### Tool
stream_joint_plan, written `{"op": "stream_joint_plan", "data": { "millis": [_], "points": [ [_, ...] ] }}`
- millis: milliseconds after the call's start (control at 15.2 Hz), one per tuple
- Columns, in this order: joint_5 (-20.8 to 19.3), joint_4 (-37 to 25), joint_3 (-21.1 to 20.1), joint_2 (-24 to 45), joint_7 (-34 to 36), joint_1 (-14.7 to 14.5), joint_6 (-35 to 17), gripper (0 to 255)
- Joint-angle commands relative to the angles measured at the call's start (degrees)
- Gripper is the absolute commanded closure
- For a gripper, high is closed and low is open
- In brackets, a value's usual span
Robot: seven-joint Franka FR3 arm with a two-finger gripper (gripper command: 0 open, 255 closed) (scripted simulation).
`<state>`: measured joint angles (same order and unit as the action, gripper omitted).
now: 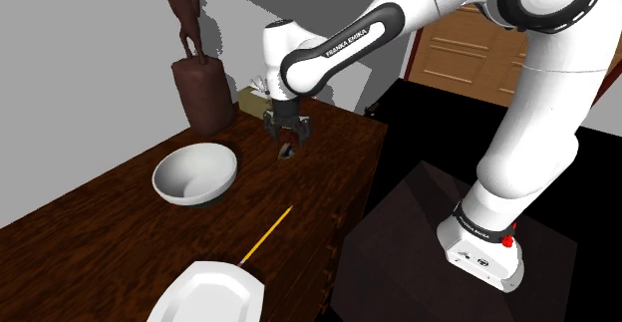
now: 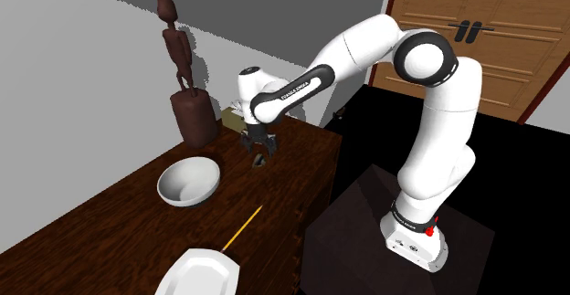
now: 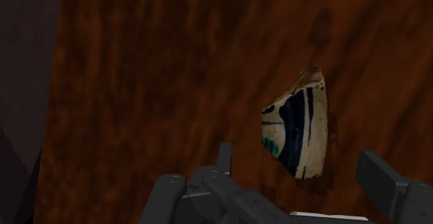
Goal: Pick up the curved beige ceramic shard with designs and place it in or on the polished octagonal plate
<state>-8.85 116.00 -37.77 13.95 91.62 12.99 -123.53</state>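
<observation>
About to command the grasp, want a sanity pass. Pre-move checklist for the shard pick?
1. Tool open: ok, fingers apart.
2. Shard between fingers: ok, untouched.
3. Shard lying on table: ok.
4. Height above shard: cannot tell.
5. Plate located: ok, table's near end in shoulder view.
6. Pencil, bowl along carry route: not ok, lift high.

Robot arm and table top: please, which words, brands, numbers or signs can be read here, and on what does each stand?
"FRANKA EMIKA": white letters on the arm, along its dark forearm part.
Pale marks on the dark ring at the arm's foot: too small to read.
Shard: dark blue painted lines, no letters or numbers.
</observation>
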Motion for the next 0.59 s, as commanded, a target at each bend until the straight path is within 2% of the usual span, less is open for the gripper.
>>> {"op": "stream_joint_plan", "data": {
  "millis": [0, 528],
  "points": [
    [0.06, -0.48, 0.70, 0.84, 2.78, -0.08, -0.95, 0],
    [-2.41, 1.45, 1.73, 3.84, 4.44, -0.98, -5.26, 0]
  ]
}}
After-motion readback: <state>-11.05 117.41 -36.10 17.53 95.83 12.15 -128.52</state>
